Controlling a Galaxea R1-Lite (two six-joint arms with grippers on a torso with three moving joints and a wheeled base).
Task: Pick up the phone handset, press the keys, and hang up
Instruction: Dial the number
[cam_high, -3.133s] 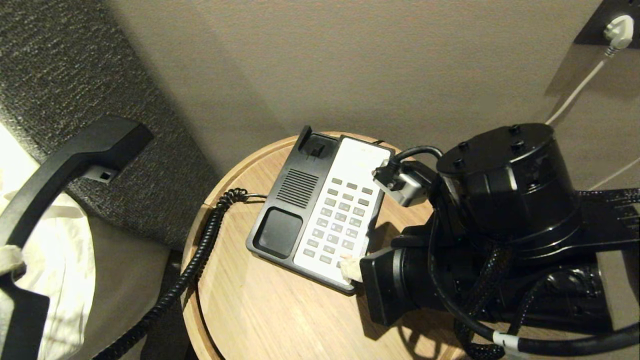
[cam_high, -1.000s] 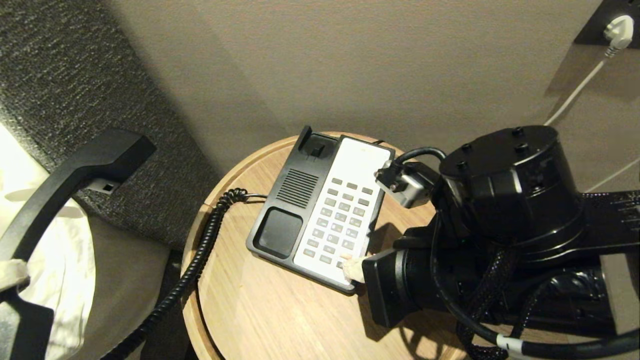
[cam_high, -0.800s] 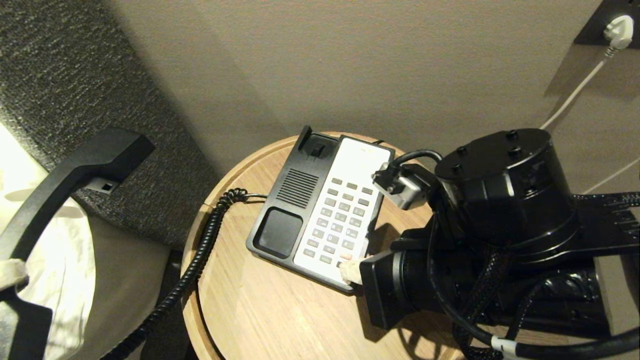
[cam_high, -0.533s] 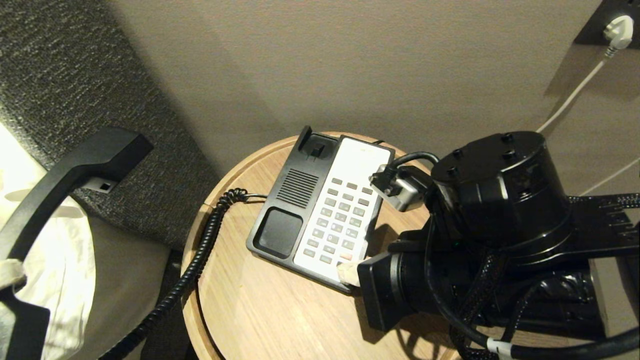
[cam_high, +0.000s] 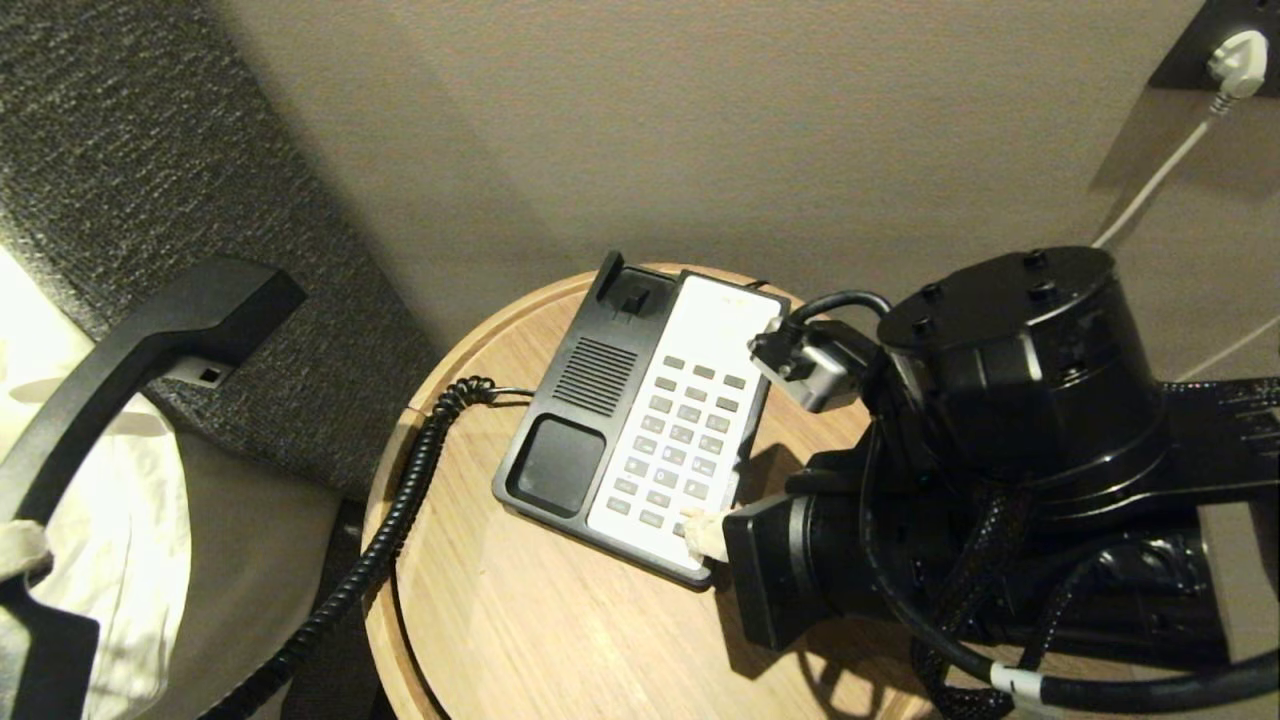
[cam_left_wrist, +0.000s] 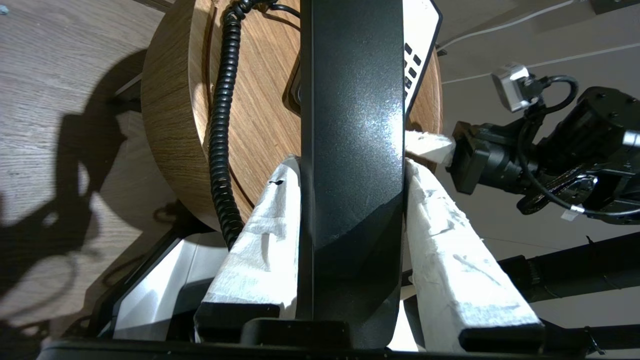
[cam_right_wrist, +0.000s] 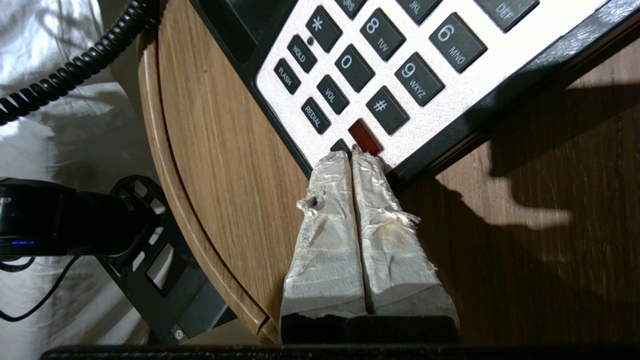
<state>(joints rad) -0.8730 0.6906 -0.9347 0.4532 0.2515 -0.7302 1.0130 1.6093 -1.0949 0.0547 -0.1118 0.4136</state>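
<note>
Left gripper (cam_left_wrist: 350, 200) clamps the handset (cam_high: 130, 350), held off the table to the left. Right gripper (cam_right_wrist: 356, 156), fingers together, rests its tips at the red key among the keys (cam_high: 680, 440), barely shifted over the last second: pressing continues; hang-up remains.

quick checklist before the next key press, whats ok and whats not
1. Handset off the base and clamped in the left gripper: ok.
2. Right gripper shut, both tips together as one point: ok.
3. Tips at the near corner of the keys, by the red button: ok.
4. Whether a key is actually pressed down: cannot tell.
5. Coiled cord hanging off the table, clear of the keypad: ok.
6. Cradle free for hanging up: ok.
</note>
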